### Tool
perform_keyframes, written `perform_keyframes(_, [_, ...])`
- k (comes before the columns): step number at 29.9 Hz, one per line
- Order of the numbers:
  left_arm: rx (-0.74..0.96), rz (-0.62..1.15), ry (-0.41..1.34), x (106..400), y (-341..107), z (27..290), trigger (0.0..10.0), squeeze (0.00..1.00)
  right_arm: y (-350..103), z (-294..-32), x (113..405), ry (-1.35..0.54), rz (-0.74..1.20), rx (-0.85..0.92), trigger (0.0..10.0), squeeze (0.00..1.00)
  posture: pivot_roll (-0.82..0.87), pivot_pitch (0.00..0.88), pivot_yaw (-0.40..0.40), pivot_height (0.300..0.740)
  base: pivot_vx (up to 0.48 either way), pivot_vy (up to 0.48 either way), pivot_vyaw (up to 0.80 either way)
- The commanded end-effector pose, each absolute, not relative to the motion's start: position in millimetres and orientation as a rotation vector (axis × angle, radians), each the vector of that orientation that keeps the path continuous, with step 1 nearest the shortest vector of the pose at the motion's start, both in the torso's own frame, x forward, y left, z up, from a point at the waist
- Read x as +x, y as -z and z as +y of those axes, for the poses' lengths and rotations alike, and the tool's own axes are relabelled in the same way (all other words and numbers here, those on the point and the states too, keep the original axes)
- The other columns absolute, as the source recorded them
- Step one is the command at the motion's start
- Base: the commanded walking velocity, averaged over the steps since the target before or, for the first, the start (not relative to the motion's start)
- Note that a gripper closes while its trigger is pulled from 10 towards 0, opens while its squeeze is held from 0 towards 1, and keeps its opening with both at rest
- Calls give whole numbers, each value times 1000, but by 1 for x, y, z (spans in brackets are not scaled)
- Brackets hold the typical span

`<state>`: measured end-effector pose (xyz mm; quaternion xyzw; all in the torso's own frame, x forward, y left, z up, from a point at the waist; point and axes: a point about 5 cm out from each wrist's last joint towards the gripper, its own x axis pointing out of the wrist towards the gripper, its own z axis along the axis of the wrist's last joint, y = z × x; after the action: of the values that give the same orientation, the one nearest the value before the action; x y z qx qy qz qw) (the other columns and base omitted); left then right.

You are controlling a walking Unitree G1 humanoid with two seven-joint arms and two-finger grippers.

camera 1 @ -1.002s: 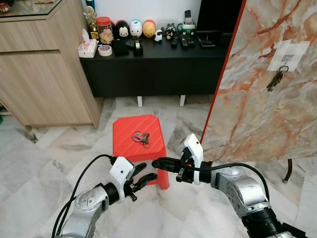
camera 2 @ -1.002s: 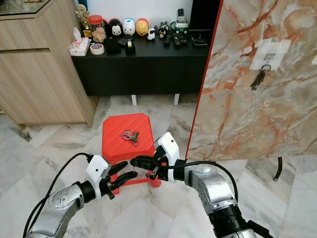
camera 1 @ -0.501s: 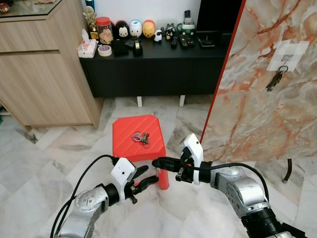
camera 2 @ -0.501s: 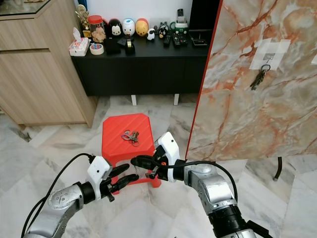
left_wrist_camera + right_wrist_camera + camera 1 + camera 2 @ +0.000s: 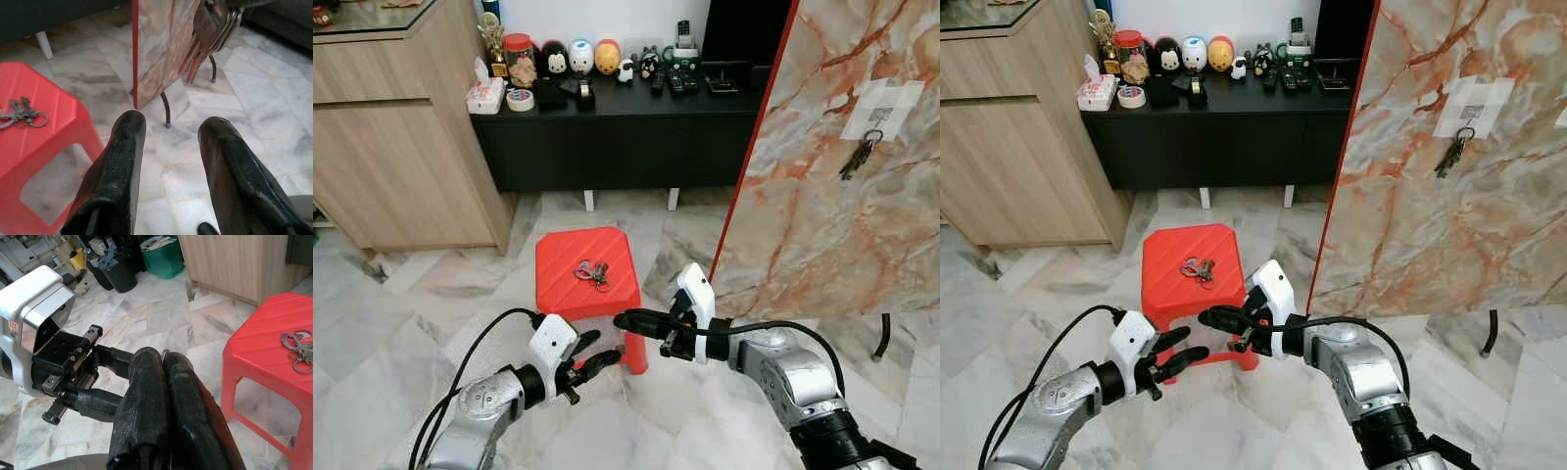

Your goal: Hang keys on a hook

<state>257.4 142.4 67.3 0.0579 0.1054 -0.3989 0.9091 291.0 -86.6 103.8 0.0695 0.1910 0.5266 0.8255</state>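
Left tool [image 5: 607, 348] lower, agape; right tool [image 5: 623, 320] clenched, its grasped keys [image 5: 213, 25] mostly hidden.

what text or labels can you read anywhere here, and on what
No text can be read.
Left pincer's silver housing: a small dark mark on its edge, too blurred to read.
Tissue box on the black cabinet: print too small to read.
White patch on the marble panel, above the hanging keys: no legible writing.
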Motion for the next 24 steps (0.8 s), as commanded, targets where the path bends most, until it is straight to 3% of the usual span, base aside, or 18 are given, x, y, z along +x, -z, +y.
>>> perform_keyframes(1, [111, 195, 845, 259, -74, 136, 10000, 0, -105, -85, 293, -1119, 412, 156, 10000, 0, 103, 113, -40, 723, 0, 0, 0])
perform_keyframes(24, [82, 142, 812, 269, -80, 128, 10000, 0, -105, -83, 293, -1120, 412, 169, 10000, 0, 103, 111, -37, 723, 0, 0, 0])
